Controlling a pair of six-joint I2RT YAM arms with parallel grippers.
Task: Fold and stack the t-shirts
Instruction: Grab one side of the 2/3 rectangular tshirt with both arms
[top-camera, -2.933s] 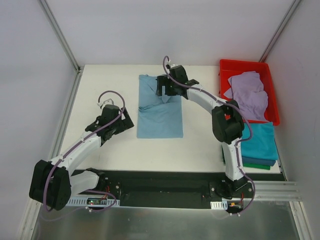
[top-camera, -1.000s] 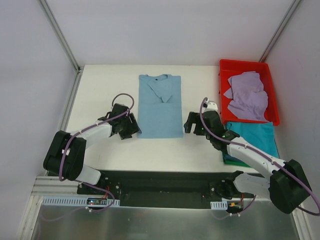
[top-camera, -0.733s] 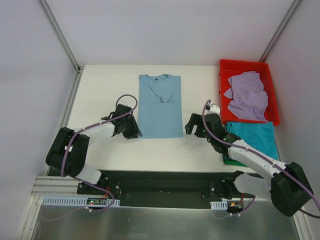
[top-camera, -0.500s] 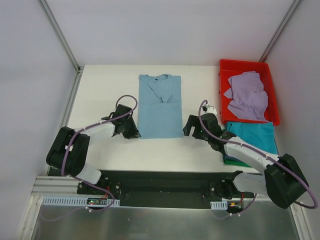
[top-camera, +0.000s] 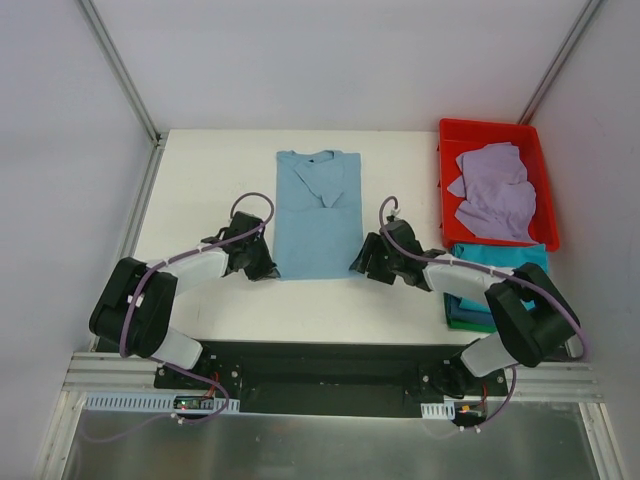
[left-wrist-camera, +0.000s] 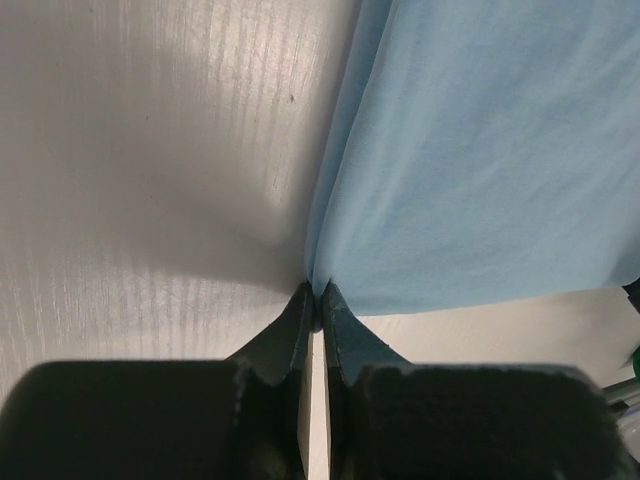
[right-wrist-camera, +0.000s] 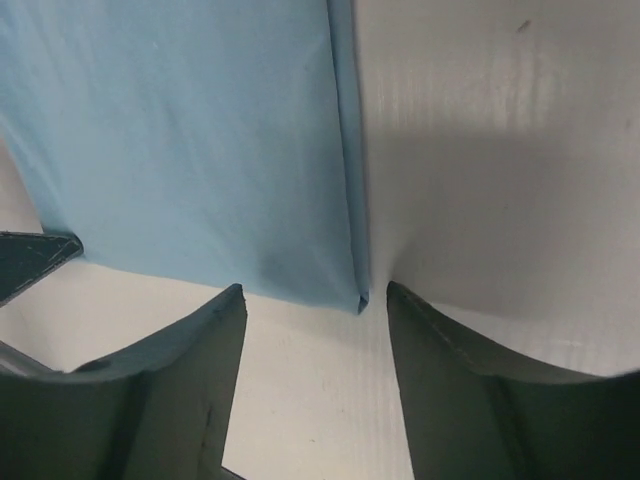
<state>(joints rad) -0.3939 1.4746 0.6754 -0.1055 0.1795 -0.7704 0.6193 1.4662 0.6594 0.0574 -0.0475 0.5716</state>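
White table (top-camera: 200, 180), seen from above. At its centre a folded blue tee (top-camera: 318, 215) is laid flat. Its near left corner is pinched by the closed left gripper (left-wrist-camera: 313, 302); its near right corner is straddled by the right gripper (right-wrist-camera: 312, 290), jaws apart.

The t-shirt (top-camera: 320, 215) at centre was plain light blue, the desk (top-camera: 210, 170) white. Far right, the bin (top-camera: 447, 135) was red, its tee (top-camera: 492, 190) lavender — nearer right, the stack (top-camera: 515, 275) showed teal over dark green.
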